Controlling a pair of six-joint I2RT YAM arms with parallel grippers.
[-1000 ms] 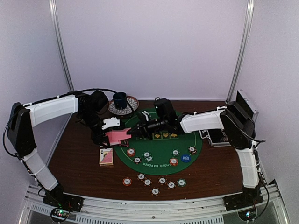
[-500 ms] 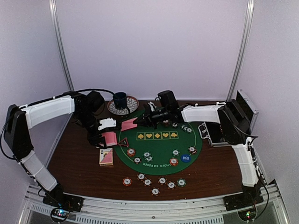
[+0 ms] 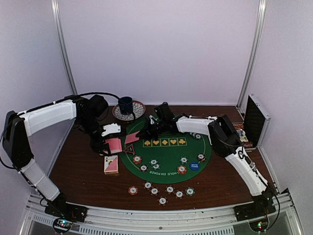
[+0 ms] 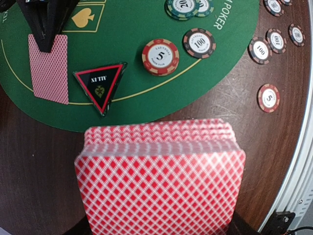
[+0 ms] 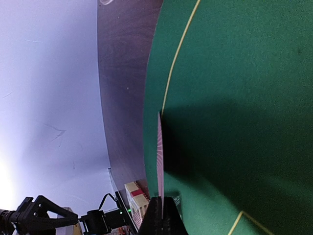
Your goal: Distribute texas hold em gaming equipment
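Observation:
My left gripper (image 4: 161, 218) is shut on a deck of pink-backed playing cards (image 4: 161, 176), held above the brown table left of the green felt mat (image 3: 168, 152); its fingers are almost hidden under the deck. My right gripper (image 3: 145, 132) is shut on one single card (image 4: 49, 68), low against the felt at the mat's left edge. That card shows edge-on in the right wrist view (image 5: 159, 156). A red-edged black triangle marker (image 4: 101, 84) lies beside it. Striped poker chips (image 4: 160, 57) and a blue disc (image 3: 194, 165) sit on the mat.
Several more chips (image 3: 162, 190) lie in a row on the table in front of the mat. A card box (image 3: 111, 165) rests below the left gripper. A blue cup (image 3: 126, 104) on its saucer (image 3: 139, 109) stands at the back; an open black case (image 3: 255, 121) stands right.
The right gripper pulled one card off the deck, carried it up and back, then brought it down onto the mat's left edge. The left gripper with the deck shifted slightly left.

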